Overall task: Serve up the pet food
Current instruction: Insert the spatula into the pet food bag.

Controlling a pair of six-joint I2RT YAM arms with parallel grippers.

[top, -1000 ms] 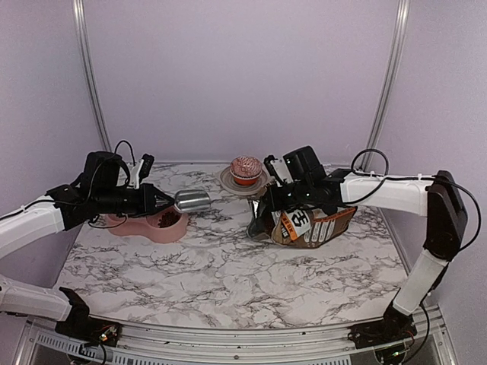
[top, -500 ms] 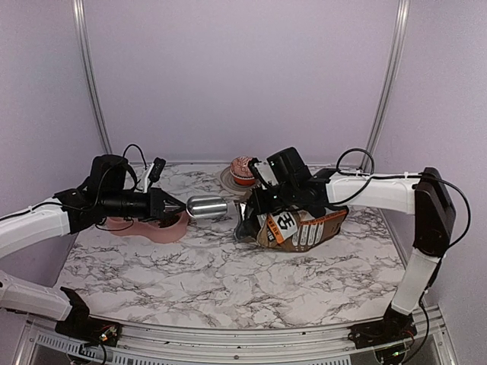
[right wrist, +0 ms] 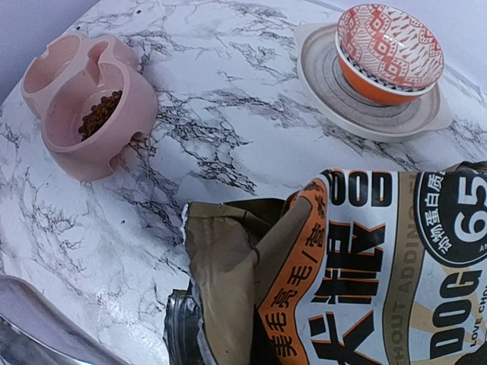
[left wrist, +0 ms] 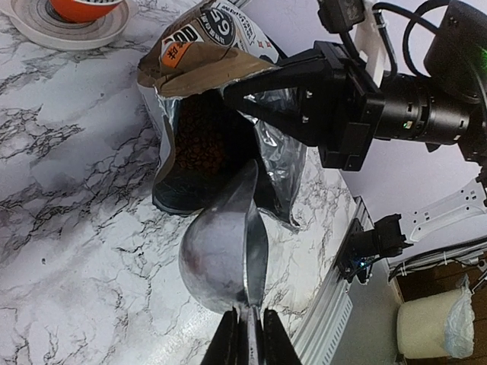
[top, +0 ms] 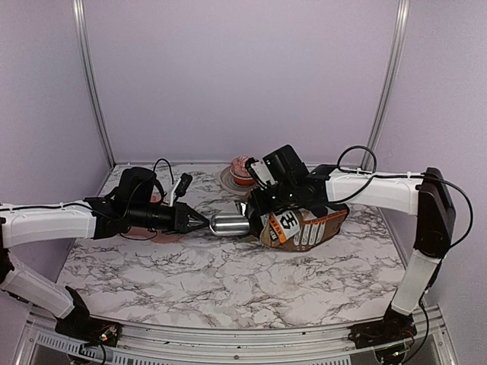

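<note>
The pet food sits inside the open bag right of centre, with a little in the pink bowl on the left. My left pincer is clamped on a metal scoop at the bag's mouth. My right pincer is pinched together on the bag's top edge.

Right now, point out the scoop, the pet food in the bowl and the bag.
scoop (left wrist: pixel 219 258), left wrist view, rounded back of its bowl.
pet food (right wrist: pixel 99 114), right wrist view, middle of the heap.
bag (right wrist: pixel 365 251), right wrist view, printed front panel.

A lab booth: lilac walls, marbled tabletop.
</note>
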